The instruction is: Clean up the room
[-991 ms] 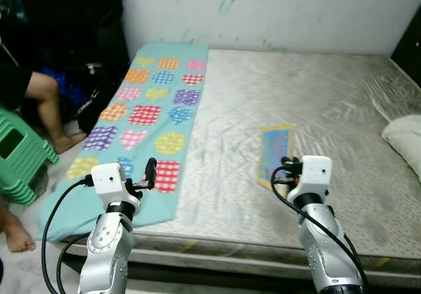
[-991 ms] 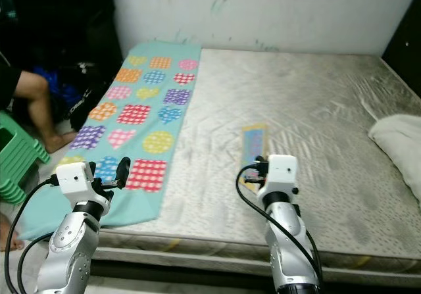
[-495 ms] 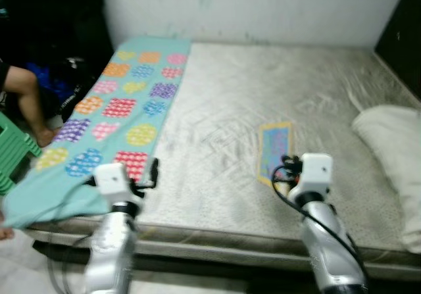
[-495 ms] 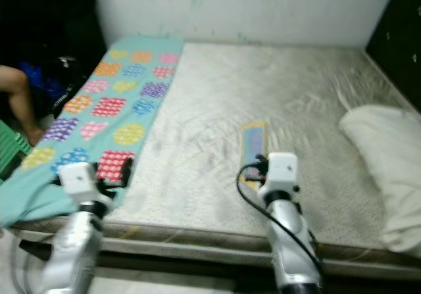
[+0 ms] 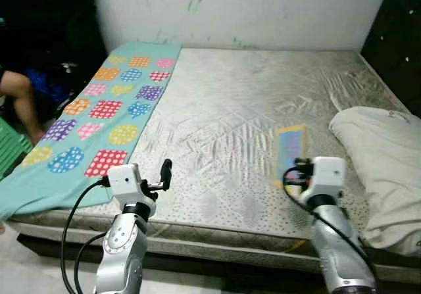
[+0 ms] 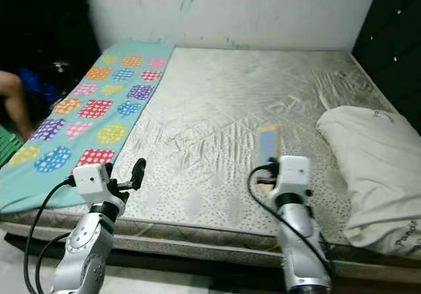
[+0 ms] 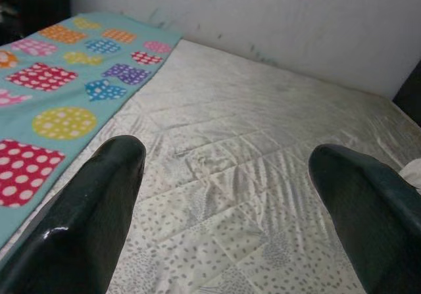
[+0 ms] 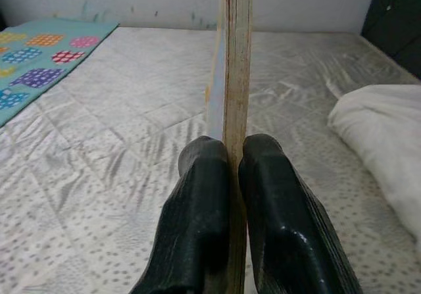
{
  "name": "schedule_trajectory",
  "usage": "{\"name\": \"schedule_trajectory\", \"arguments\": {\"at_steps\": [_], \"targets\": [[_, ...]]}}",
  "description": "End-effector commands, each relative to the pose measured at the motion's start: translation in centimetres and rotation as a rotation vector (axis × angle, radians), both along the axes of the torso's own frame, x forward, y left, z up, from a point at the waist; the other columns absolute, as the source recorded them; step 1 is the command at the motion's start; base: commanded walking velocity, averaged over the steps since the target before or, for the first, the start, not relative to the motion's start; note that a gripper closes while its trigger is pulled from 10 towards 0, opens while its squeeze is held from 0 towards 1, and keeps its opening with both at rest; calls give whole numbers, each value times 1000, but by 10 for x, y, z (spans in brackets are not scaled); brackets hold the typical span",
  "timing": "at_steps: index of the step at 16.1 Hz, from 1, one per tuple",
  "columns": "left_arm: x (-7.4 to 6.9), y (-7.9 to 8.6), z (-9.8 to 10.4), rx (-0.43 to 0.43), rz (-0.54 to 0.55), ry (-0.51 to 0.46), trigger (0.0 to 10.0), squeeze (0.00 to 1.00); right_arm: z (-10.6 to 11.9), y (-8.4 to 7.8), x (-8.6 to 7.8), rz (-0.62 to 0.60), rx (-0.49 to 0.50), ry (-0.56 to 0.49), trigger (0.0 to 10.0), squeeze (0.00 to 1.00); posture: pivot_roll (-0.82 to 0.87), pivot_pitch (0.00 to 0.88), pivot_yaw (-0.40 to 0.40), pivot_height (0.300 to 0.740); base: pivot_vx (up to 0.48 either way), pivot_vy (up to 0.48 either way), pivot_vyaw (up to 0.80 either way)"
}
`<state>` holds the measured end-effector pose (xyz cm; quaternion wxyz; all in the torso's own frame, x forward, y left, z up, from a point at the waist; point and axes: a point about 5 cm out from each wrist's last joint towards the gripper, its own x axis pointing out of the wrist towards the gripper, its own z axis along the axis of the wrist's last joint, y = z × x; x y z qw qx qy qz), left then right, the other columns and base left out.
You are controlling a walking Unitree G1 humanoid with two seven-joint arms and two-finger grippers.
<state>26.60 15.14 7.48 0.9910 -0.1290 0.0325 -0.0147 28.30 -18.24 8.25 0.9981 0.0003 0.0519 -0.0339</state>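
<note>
My right gripper [image 8: 235, 150] is shut on a thin flat board [image 8: 235, 57] with a wooden edge and a blue picture face. It holds the board edge-up, low above the grey mattress [image 5: 223, 97]. In the left eye view the board [image 5: 290, 150] sticks out forward from the right gripper [image 5: 297, 175] at the near right of the bed. My left gripper [image 7: 227, 169] is open with nothing between its fingers, and hovers over the near edge of the mattress, beside the teal blanket [image 5: 99, 116].
The teal blanket with coloured patches covers the left strip of the bed. A white pillow [image 5: 381, 156] lies at the right edge. A person's leg [image 5: 20, 93] and a green stool [image 5: 10, 152] are off the bed's left side. A white wall [image 5: 243, 11] backs the bed.
The camera has turned to the right: the pillow has come further into view and the person and stool have slid to the left edge. Both arms keep their pose, board still held.
</note>
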Motion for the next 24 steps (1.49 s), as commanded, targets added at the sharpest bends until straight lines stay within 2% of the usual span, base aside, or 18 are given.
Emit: {"name": "schedule_trajectory", "arguments": {"at_steps": [1,14,19,24], "targets": [[0,7,2,17,18,-5,10000,0,12,9,5,26,6,-60,10000,0,-140,0,5,740,0,0,0],[2,4,3,-2,-4,-5,10000,0,13,8,8,22,8,-62,10000,0,-138,0,3,740,0,0,0],[2,4,3,-14,-3,-7,10000,0,12,8,8,22,7,-60,10000,0,-138,0,3,740,0,0,-774],[0,-2,7,-23,-69,-43,10000,0,12,7,8,21,5,-62,10000,0,-140,0,3,740,0,0,0]]}}
